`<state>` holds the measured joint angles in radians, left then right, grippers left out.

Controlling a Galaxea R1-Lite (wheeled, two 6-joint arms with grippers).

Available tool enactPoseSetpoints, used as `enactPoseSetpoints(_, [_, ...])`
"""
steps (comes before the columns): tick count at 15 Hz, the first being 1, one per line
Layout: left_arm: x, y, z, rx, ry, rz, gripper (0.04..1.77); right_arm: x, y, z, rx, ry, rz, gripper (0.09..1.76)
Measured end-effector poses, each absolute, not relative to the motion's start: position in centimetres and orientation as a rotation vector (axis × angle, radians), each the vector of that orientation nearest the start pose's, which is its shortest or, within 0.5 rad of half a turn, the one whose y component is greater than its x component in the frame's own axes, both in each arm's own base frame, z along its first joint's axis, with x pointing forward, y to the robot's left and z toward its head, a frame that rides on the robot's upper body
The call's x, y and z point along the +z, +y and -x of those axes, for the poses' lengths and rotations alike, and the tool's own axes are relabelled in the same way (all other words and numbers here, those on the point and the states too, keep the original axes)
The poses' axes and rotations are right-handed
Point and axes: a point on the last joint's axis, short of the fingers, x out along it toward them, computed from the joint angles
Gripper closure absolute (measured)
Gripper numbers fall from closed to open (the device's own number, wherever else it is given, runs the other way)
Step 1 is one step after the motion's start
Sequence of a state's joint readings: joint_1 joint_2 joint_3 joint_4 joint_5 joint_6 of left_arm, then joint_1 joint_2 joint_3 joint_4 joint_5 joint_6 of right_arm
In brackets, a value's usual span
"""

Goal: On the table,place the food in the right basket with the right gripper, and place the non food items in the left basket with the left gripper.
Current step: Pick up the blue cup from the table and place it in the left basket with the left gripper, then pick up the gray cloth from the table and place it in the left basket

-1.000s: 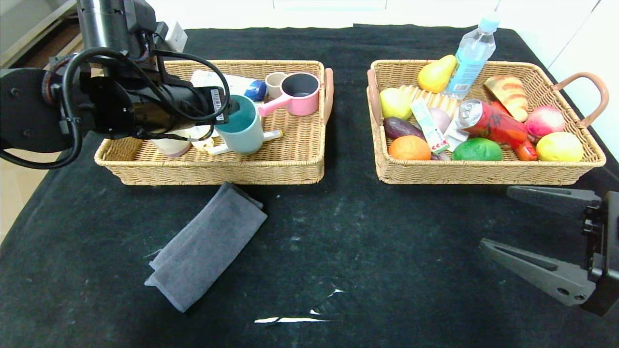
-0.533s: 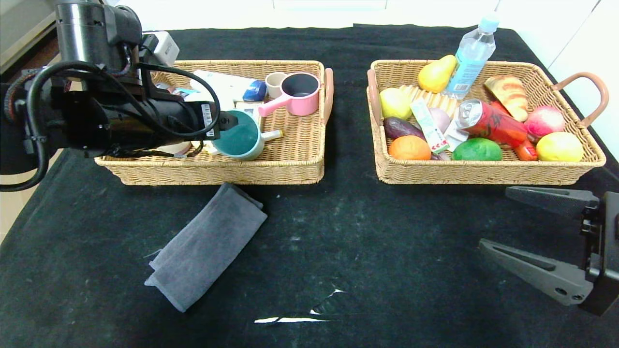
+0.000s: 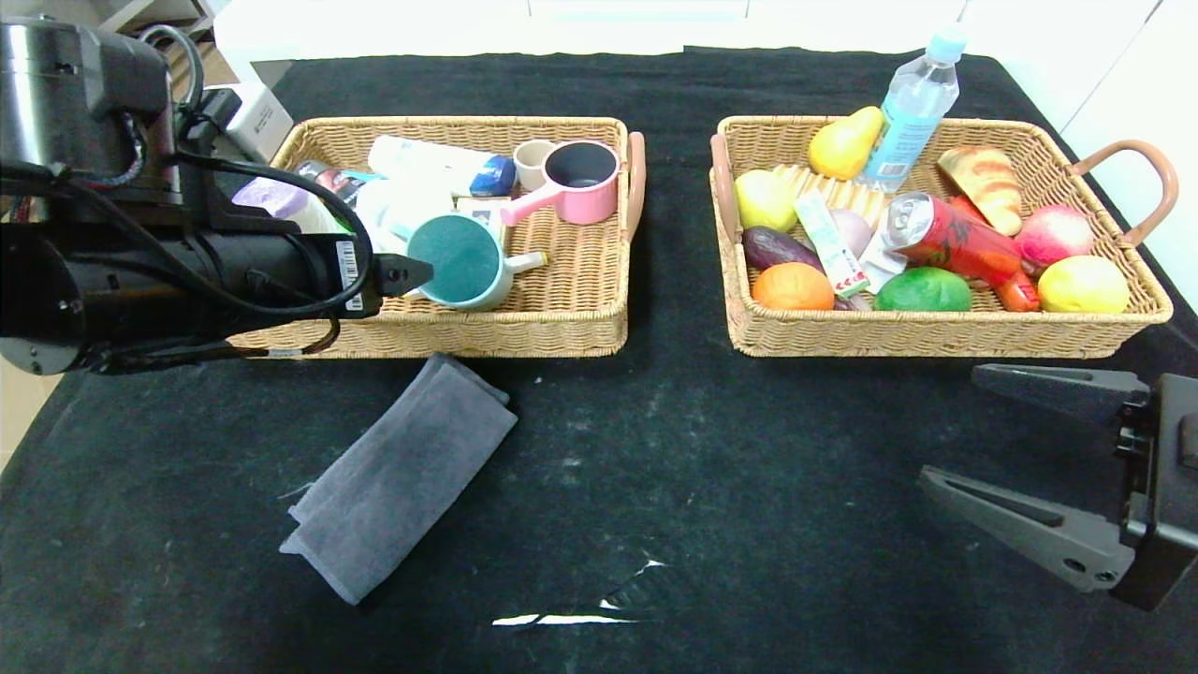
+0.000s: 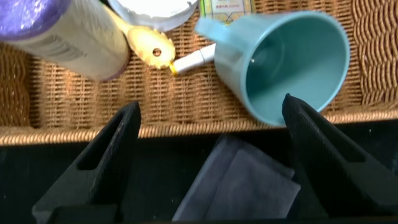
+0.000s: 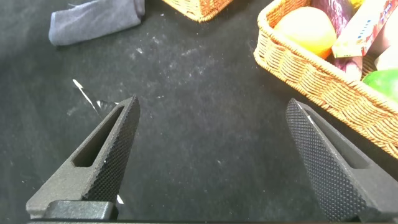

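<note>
A grey folded cloth (image 3: 398, 477) lies on the black table in front of the left basket (image 3: 468, 332); it also shows in the left wrist view (image 4: 242, 186). A teal mug (image 3: 463, 260) lies on its side in that basket, its mouth facing my left gripper (image 3: 407, 276). The left gripper (image 4: 208, 112) is open and empty, over the basket's front rim, just left of the mug (image 4: 286, 62). The right basket (image 3: 936, 332) holds fruit, a can and a bottle. My right gripper (image 3: 950, 426) is open and empty over bare table in front of it (image 5: 212, 106).
The left basket also holds a pink pot (image 3: 580, 178), a small cup, tubes and a purple-capped bottle (image 4: 62, 31). A tear in the table cover shows white (image 3: 571, 618) near the front. A white box (image 3: 248, 117) on my left arm shows by the left basket's far corner.
My left arm has drawn back to the left and toward the table's near side. The teal mug has tipped from upright onto its side in the basket. The right arm has barely moved.
</note>
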<state>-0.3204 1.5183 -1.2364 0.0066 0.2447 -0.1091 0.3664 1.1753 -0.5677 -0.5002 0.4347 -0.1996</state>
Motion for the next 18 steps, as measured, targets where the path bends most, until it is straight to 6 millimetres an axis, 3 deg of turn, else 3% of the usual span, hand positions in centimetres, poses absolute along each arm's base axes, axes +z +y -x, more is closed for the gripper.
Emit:
enactPoseSetpoints(9, [25.7, -8.7, -20.9, -0.195, 0.445, -0.098, 0.12, 22.6, 7.1, -15.9, 0.808, 0.044, 0.187, 0.14])
enactPoseSetpoints(14, [22.9, -8.8, -20.4, -0.217, 0.538, -0.139, 0.11, 22.6, 7.1, -15.9, 0.807, 0.042, 0.189, 0.14])
enactPoseSetpoints(18, [21.9, -8.9, -20.6, -0.217, 0.575, -0.149, 0.11, 22.5, 7.1, -15.9, 0.808, 0.042, 0.197, 0.14])
